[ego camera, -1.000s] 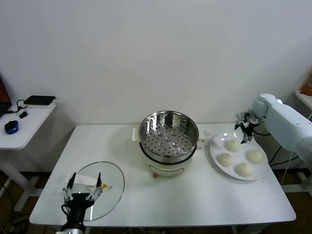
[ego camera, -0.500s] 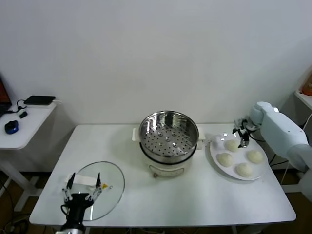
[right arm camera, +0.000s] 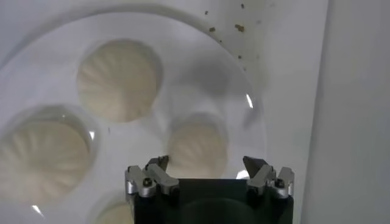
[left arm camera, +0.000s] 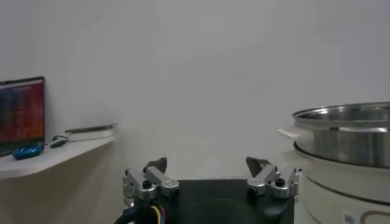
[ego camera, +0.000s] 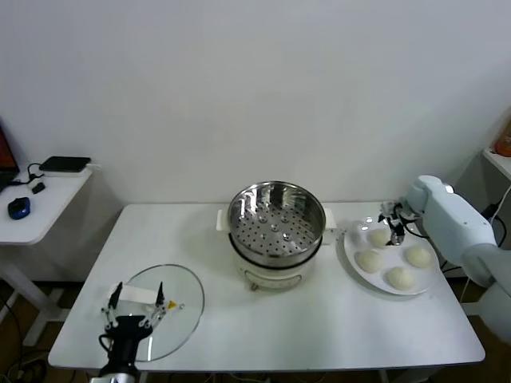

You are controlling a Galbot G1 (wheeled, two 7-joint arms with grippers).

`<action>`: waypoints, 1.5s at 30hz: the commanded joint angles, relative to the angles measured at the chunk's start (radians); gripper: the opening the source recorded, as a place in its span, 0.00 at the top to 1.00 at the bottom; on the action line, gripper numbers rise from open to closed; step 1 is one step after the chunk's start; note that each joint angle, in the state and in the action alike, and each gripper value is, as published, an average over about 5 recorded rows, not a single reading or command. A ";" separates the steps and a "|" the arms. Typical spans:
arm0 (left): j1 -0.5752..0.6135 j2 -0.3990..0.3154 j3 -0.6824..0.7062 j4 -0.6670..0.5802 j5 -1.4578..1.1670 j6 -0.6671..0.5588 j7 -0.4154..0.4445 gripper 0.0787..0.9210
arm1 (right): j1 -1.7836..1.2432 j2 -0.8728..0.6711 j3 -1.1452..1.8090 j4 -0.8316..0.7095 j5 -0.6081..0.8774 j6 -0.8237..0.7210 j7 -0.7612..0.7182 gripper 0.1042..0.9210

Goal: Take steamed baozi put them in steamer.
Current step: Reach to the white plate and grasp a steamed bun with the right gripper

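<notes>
Several cream-white steamed baozi (ego camera: 367, 261) lie on a white plate (ego camera: 348, 257) at the table's right. My right gripper (ego camera: 393, 227) hangs open just above the farthest bun (ego camera: 378, 237). In the right wrist view that bun (right arm camera: 196, 146) sits between the spread fingertips of the gripper (right arm camera: 206, 162), with nothing held, and others (right arm camera: 119, 79) lie beside it. The steamer (ego camera: 276, 219), a shiny perforated steel basket on a white pot, stands empty at mid-table. My left gripper (ego camera: 140, 291) is parked open at the front left; the left wrist view shows it (left arm camera: 206, 163) with the steamer (left arm camera: 347, 131) beyond.
A flat glass lid (ego camera: 172, 307) lies at the front left, partly under the left gripper. A white side table (ego camera: 40, 211) with a blue mouse (ego camera: 18, 208) and a black box stands further left. A shelf edge (ego camera: 499, 155) shows at far right.
The right arm has dropped and drawn in towards the plate, bringing its open gripper down over the far bun. The left arm, buns and steamer have not moved.
</notes>
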 commanded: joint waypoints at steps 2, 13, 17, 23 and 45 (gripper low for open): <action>-0.001 0.000 0.000 0.002 0.000 0.000 0.000 0.12 | -0.013 0.010 0.038 -0.020 -0.031 0.005 0.020 0.12; -0.001 0.000 -0.001 0.013 -0.001 -0.005 0.001 0.12 | -0.026 0.018 0.077 -0.037 -0.068 0.008 0.015 0.12; -0.001 0.001 -0.003 0.013 -0.001 -0.005 0.001 0.12 | -0.029 0.023 0.086 -0.039 -0.069 0.007 0.011 0.12; -0.001 0.001 -0.003 0.012 -0.001 -0.005 0.001 0.12 | -0.029 0.027 0.096 -0.043 -0.072 0.006 -0.003 0.12; 0.000 0.000 -0.003 0.009 -0.001 -0.006 0.001 0.12 | -0.039 0.029 0.141 -0.053 -0.103 0.008 -0.008 0.29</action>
